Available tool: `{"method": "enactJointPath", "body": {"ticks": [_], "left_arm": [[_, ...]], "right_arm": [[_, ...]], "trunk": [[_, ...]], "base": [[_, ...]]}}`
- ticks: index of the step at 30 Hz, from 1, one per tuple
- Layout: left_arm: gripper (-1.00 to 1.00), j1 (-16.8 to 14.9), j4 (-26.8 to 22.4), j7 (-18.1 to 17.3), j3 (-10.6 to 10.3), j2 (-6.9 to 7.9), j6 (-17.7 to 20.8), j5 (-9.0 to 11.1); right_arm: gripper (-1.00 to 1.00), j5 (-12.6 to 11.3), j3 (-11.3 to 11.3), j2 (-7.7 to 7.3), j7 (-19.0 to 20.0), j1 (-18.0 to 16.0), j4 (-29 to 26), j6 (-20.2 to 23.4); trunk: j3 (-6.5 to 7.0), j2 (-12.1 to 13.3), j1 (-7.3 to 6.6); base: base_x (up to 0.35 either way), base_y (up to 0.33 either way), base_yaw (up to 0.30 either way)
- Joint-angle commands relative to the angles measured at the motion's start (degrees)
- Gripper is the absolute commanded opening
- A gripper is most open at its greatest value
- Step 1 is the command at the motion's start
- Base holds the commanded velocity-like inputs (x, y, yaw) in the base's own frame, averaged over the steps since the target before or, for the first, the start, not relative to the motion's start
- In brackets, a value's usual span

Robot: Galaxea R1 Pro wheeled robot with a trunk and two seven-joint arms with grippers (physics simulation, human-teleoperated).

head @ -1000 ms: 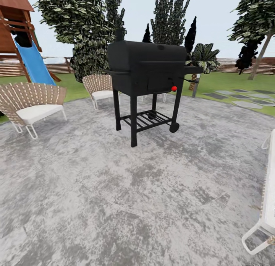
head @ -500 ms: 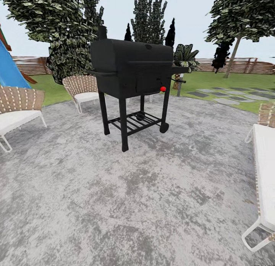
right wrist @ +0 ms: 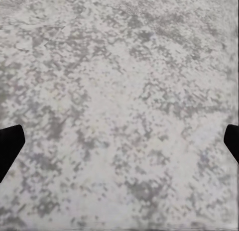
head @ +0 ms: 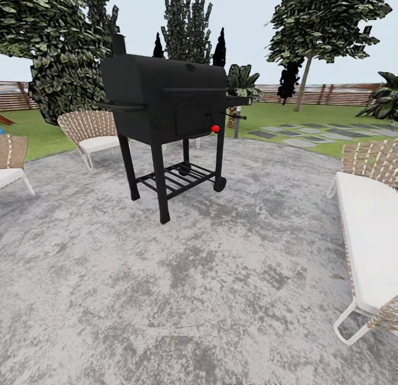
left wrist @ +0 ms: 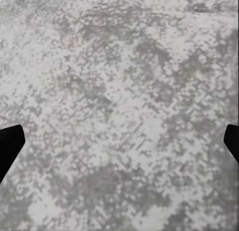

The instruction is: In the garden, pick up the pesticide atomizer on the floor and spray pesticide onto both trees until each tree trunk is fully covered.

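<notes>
woven chair [head: 91, 133] far left on the mottled grey patio [head: 221, 274], black barbecue grill [head: 166, 108] mid-left, slim-trunked tree [head: 326, 20] back right, white lounger [head: 370, 235] at right, left gripper [left wrist: 119, 144] and right gripper [right wrist: 119, 144] both spread wide over bare paving, nothing held

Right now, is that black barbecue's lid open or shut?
Shut. The barbecue stands upright on the paving, its rounded lid down on the body with no gap.

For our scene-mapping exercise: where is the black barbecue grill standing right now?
In the head view the black barbecue grill stands left of centre on the grey paved patio, with a wicker chair just behind it to the left and a white lounger far right.
</notes>
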Motion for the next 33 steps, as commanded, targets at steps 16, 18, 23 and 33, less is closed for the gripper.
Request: {"method": "enactJointPath", "body": {"ticks": [16, 18, 23, 33], "left_arm": [[1.0, 0.0, 0.0, 0.0, 0.0, 0.01, 0.0, 0.0], [1.0, 0.0, 0.0, 0.0, 0.0, 0.0, 0.0, -0.1], [1.0, 0.0, 0.0, 0.0, 0.0, 0.0, 0.0, -0.1], [1.0, 0.0, 0.0, 0.0, 0.0, 0.0, 0.0, -0.1]], "right_arm": [[1.0, 0.0, 0.0, 0.0, 0.0, 0.0, 0.0, 0.0], [1.0, 0.0, 0.0, 0.0, 0.0, 0.0, 0.0, 0.0], [1.0, 0.0, 0.0, 0.0, 0.0, 0.0, 0.0, 0.0], [1.0, 0.0, 0.0, 0.0, 0.0, 0.0, 0.0, 0.0]], "trunk": [[0.0, 0.0, 0.0], [0.0, 0.0, 0.0], [0.0, 0.0, 0.0], [0.0, 0.0, 0.0]], "base": [[0.0, 0.0, -0.264], [0.0, 0.0, -0.264], [0.0, 0.0, -0.264], [0.178, 0.18, -0.264]]}}
